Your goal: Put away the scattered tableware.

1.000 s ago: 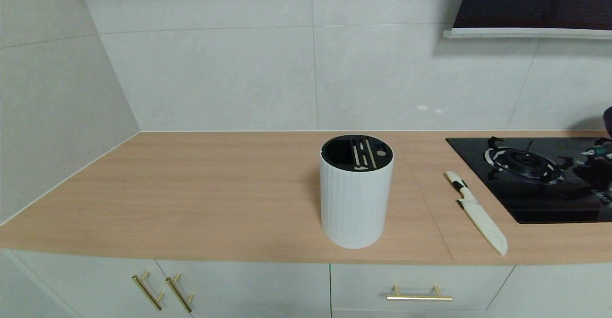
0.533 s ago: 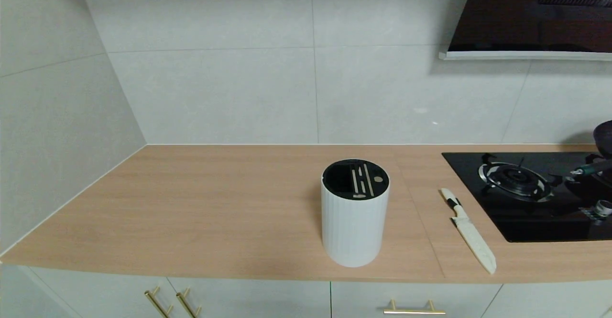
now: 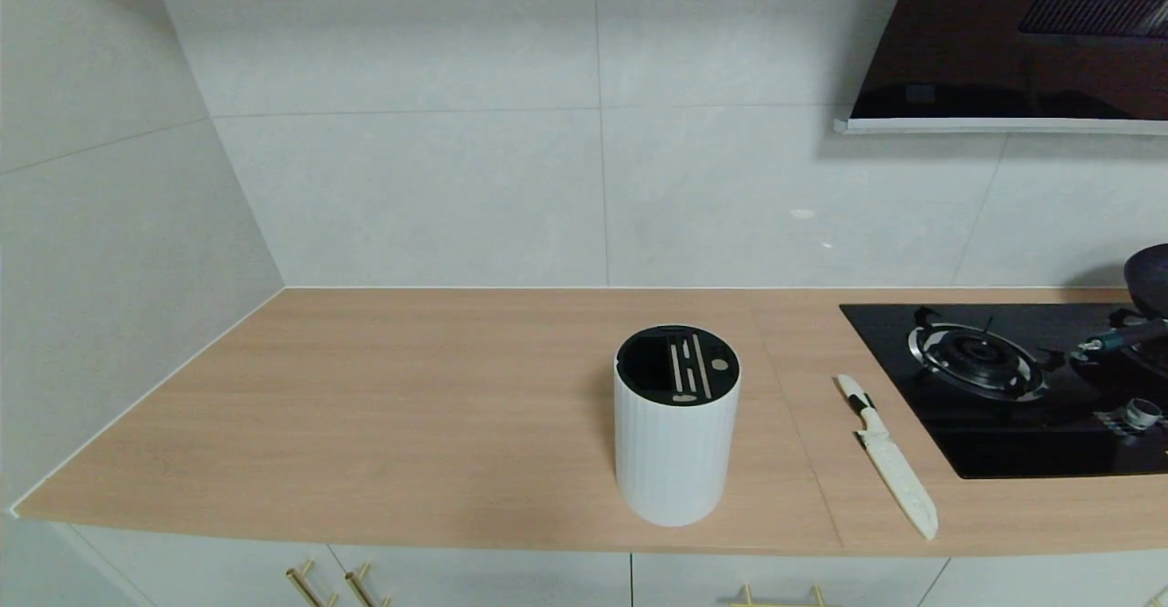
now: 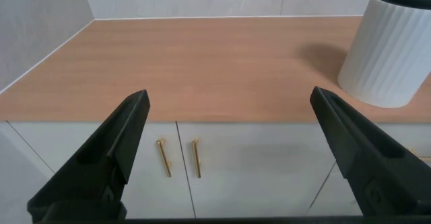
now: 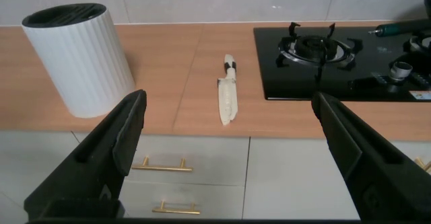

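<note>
I find no writing, number or sign that I can read on the white knife holder [image 3: 676, 461], the knife [image 3: 890, 463], the hob [image 3: 1022, 434] or the range hood [image 3: 995, 41].

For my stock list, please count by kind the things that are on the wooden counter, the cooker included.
knife: 1
white knife holder: 1
gas hob: 1
Total: 3
</note>
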Motion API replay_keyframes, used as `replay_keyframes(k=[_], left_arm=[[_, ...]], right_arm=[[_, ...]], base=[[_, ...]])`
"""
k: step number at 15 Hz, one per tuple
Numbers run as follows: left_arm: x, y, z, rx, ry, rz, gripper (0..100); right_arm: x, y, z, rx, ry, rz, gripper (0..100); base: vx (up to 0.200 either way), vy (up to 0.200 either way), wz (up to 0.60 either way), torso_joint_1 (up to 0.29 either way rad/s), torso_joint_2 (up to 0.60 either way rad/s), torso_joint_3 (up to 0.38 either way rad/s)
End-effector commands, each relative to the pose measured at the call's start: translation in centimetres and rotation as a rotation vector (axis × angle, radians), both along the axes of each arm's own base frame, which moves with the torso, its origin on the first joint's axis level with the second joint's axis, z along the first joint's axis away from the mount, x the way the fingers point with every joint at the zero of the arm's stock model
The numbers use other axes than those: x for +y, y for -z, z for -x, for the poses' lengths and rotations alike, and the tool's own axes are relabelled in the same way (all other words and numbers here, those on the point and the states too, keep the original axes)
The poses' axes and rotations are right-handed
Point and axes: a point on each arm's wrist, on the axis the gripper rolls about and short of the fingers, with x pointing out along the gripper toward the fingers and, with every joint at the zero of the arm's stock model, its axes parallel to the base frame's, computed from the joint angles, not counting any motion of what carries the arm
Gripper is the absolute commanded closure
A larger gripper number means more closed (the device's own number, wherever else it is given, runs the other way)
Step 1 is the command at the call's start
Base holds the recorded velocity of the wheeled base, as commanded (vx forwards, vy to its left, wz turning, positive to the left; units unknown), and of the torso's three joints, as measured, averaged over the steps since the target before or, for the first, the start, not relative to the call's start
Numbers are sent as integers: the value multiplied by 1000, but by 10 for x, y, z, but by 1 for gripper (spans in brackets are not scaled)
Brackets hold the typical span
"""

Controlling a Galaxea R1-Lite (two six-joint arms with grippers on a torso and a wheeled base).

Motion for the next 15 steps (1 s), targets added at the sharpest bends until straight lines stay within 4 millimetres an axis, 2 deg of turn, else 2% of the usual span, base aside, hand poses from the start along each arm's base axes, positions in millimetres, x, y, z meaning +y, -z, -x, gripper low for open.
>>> replay_keyframes(k=[1, 10, 11, 12, 14, 15], left_arm=[[0, 0, 0, 0, 0, 0, 0], [0, 0, 0, 2, 0, 2, 0], [0, 0, 0, 2, 0, 2, 0], [0, 0, 0, 0, 0, 2, 0], [0, 0, 0, 0, 0, 2, 0], [0, 0, 0, 2, 0, 2, 0]], right_arm=[[0, 0, 0, 1, 0, 0, 0], [0, -1, 0, -5, 0, 12, 0], [0, -26, 7, -85, -17, 7, 0], [0, -58, 7, -85, -84, -22, 0], [1, -79, -13, 40, -126, -19, 0], [2, -88, -31, 131, -151, -13, 0]], base=[[0, 0, 0, 0, 0, 0], [0, 0, 0, 0, 0, 0], [0, 0, 0, 0, 0, 0], [0, 0, 0, 0, 0, 0], [0, 0, 0, 0, 0, 0], [0, 0, 0, 0, 0, 0]])
